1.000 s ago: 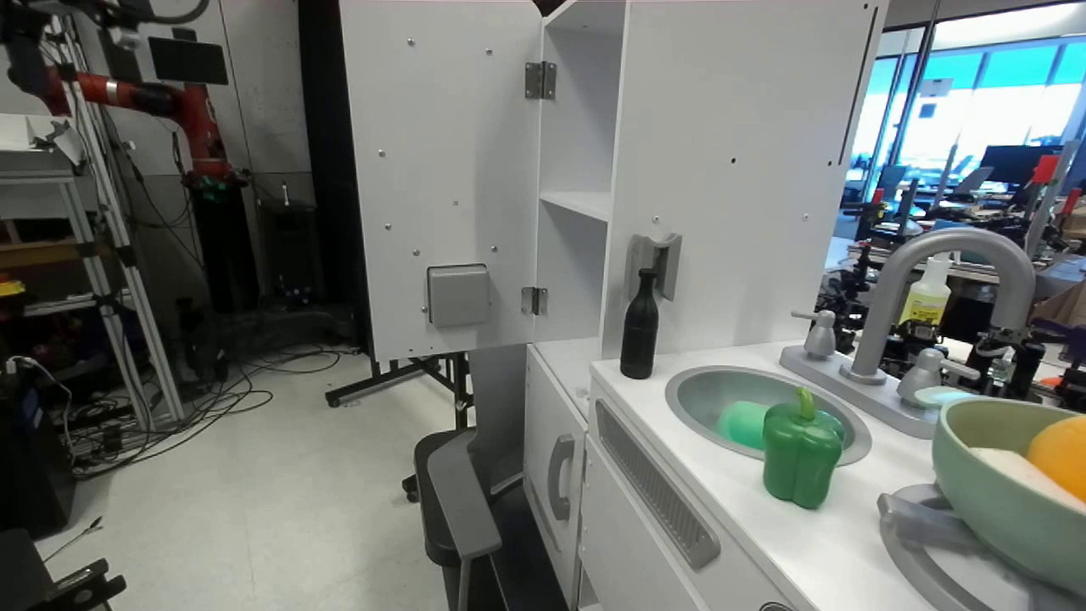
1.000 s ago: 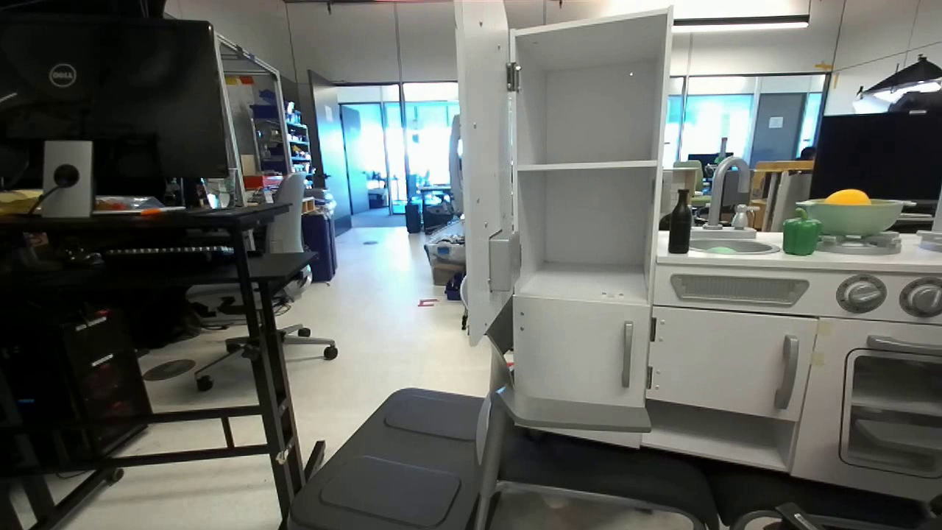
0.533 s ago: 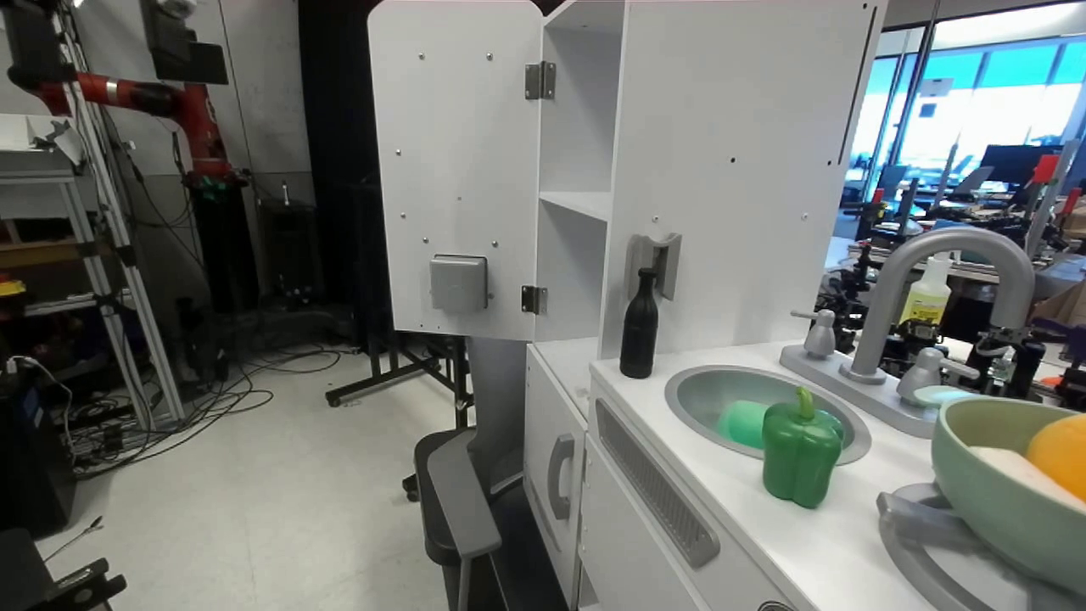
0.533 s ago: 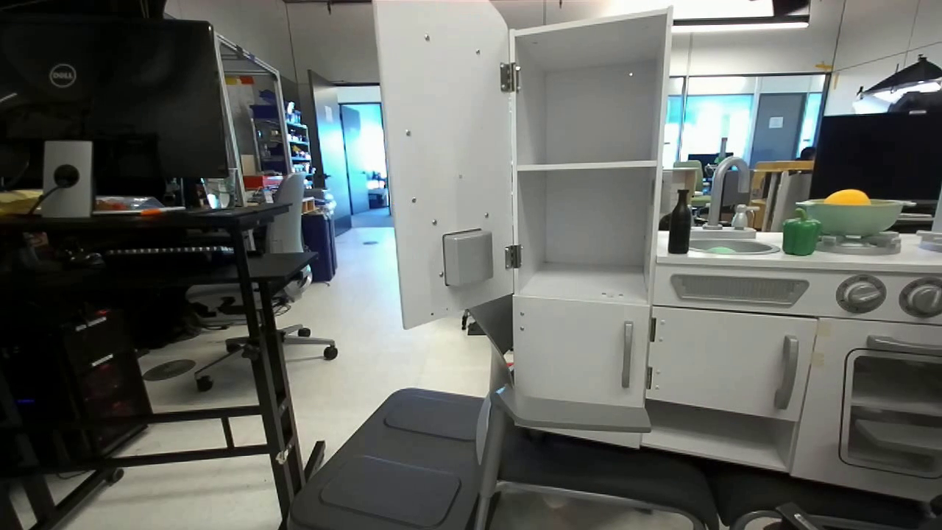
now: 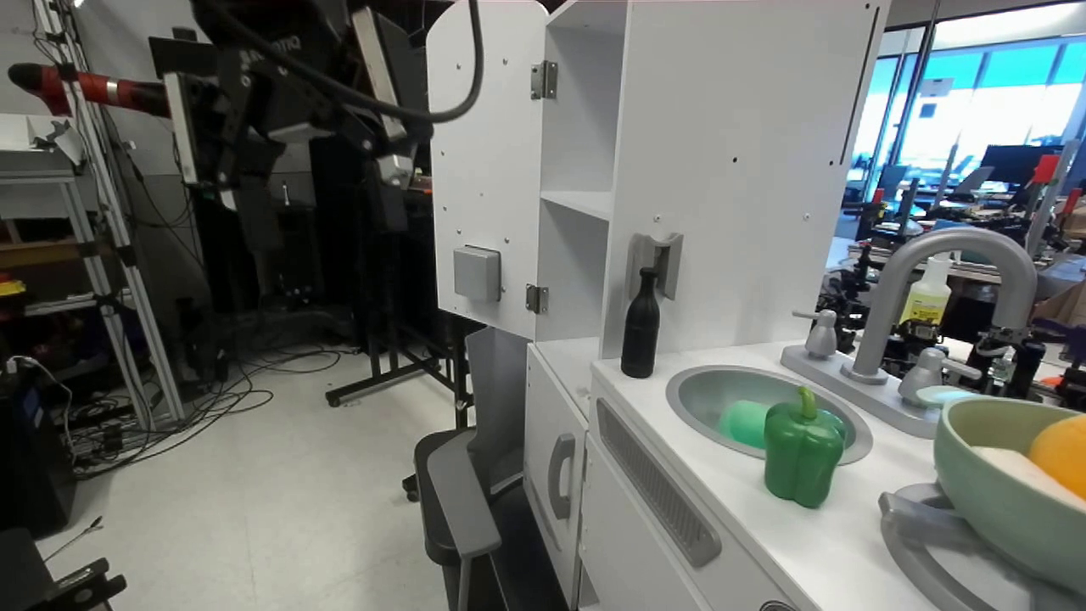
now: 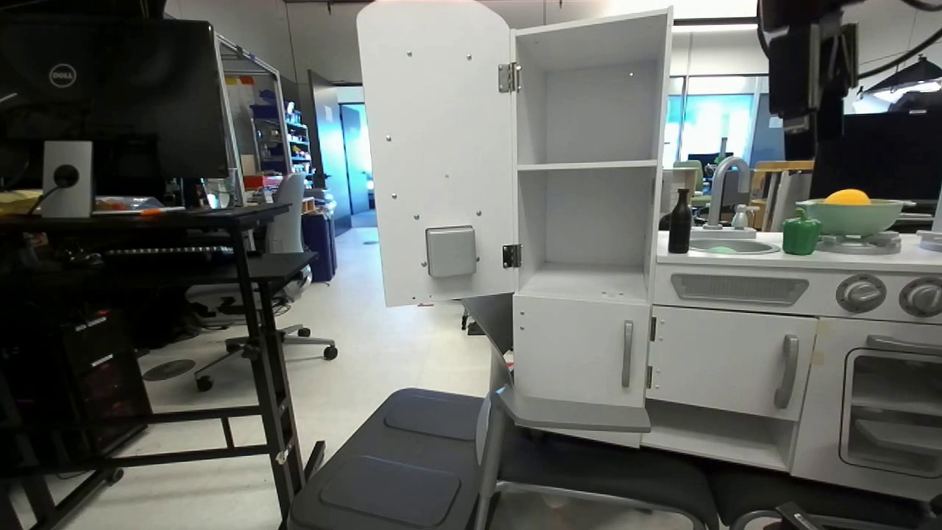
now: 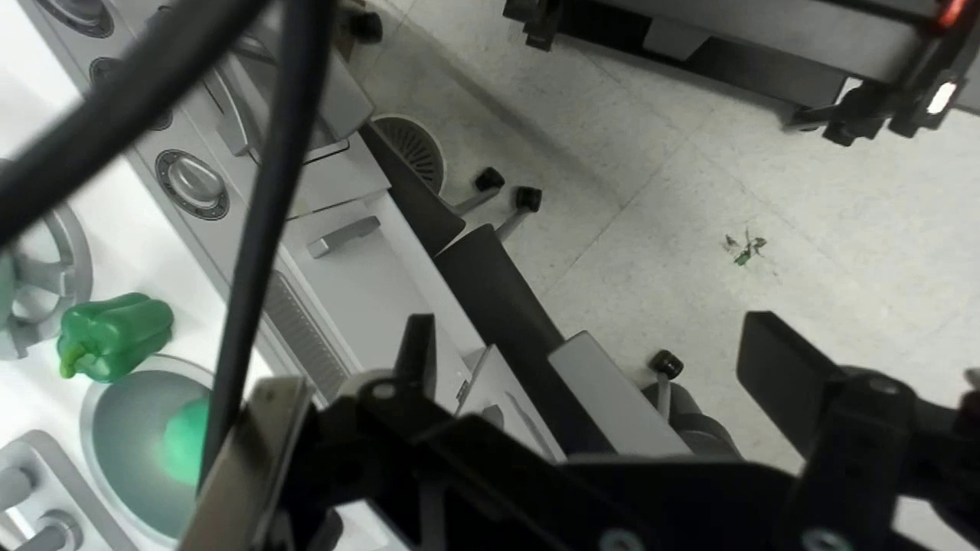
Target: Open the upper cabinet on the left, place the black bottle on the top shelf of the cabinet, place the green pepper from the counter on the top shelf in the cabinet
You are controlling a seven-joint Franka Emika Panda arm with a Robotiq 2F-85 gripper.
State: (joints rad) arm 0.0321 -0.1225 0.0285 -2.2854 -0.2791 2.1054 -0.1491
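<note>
Gripper [image 7: 597, 352]: one, black. Fingers [image 7: 782, 367] spread wide apart; in the wrist view, floor [image 7: 651, 229] shows between them. In both exterior views it hangs higher than the counter [image 5: 853, 519].

Green pepper [image 5: 802, 450]: one, glossy, upright, stem on top. On the counter near its front edge, between sink [image 5: 704, 403] and burner [image 6: 861, 245], just beside the sink's rim.

Black bottle [image 5: 640, 331]: one, narrow-necked, upright. On the counter near the front corner that adjoins the upper cabinet [image 6: 600, 110].

Sink: round, grey, let into the counter. A pale green rounded item [image 5: 743, 423] lies inside.

Faucet [image 5: 963, 240]: grey, curved, behind the sink toward the counter's back edge.

Bowl [image 5: 988, 492]: pale green, on the burner. Contains an orange round item [image 6: 848, 197] and a whitish item [image 5: 1022, 473].

Upper cabinet: white, tall, narrow, at the counter's end. Door [image 6: 441, 140] swung outward, arched at its top edge; grey square fitting [image 6: 451, 251] on the face in view.

Top shelf [image 6: 587, 165]: white board, set across the cabinet partway up.

Lower door [image 6: 574, 353]: white, closed, grey upright handle [image 6: 627, 353] near its edge.

Chair [image 5: 465, 492]: dark and grey, before the lower door.

Background: red robot arm [image 5: 97, 89]; black monitor [image 6: 110, 110], Dell mark, on a black desk [image 6: 257, 213].
</note>
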